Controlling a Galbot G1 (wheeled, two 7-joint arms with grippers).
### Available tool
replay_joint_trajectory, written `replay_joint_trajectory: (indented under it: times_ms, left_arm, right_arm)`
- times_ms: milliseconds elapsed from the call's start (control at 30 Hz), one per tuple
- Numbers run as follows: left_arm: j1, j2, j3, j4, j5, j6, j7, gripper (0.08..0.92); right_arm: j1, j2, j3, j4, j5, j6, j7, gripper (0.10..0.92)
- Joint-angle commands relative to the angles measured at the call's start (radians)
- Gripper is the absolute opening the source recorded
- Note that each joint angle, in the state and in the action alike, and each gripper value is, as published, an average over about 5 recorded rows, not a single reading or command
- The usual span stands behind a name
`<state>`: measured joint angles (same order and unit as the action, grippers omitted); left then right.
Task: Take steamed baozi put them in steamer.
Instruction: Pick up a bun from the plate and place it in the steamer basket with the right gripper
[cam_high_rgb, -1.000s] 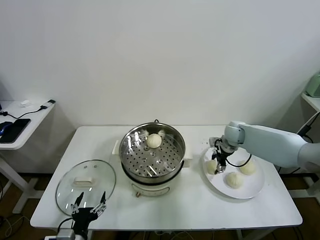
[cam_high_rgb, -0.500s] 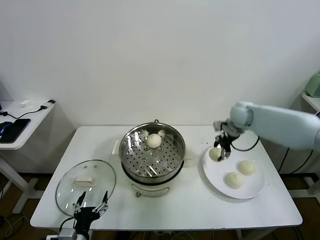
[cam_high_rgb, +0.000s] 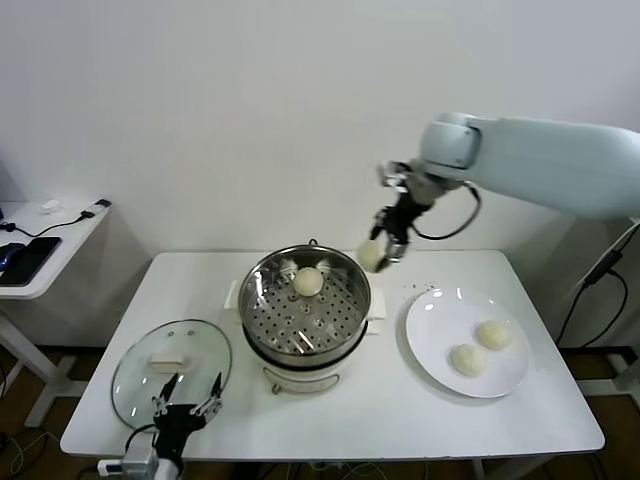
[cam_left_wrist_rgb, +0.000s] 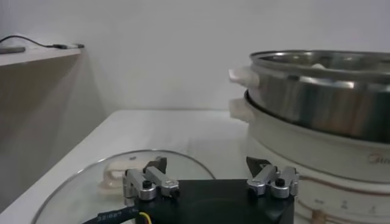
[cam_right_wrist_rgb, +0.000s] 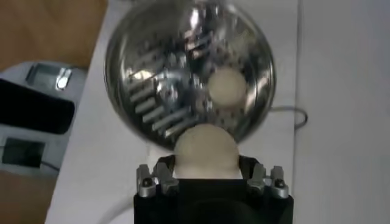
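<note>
Four baozi: one steamer (cam_high_rgb: 305, 305), two plate (cam_high_rgb: 425, 345), one gripped.

One cream-white baozi (cam_high_rgb: 308, 282) sits in the shiny steamer (cam_high_rgb: 306, 310); another (cam_high_rgb: 371, 256) hangs above its rim; two (cam_high_rgb: 468, 360) lie beside it.

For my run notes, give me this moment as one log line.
right gripper: shut on baozi, carried above steamer rim | steamer: one bun inside | plate: two buns | left gripper: open, idle beside glass lid
</note>
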<state>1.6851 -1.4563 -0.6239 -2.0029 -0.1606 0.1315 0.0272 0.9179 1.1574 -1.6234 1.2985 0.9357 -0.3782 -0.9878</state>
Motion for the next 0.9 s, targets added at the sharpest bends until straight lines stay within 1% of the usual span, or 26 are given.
replay_joint_trajectory:
  times_ms: [33,333,600,900]
  left_arm:
    - [-0.015,-0.004,0.006,-0.009,0.002,0.013,0.004,0.823]
    - [-0.022,0.006,-0.008,-0.019,-0.007,0.025,0.008,0.823]
    - [-0.027,0.004,-0.014,-0.015,-0.013,0.029,0.008,0.823]
    - [-0.032,0.006,-0.017,-0.012,-0.02,0.027,0.007,0.823]
  right_arm:
    - [-0.096,0.272,0.038,-0.045,0.098,-0.097,0.108,0.687]
    - [-0.293,0.382,0.066,-0.253,-0.023,-0.108,0.144,0.687]
    - [-0.368,0.402,0.076,-0.294,-0.075,-0.118,0.176,0.687]
    - [-0.404,0.403,0.094,-0.305,-0.095,-0.135,0.207,0.687]
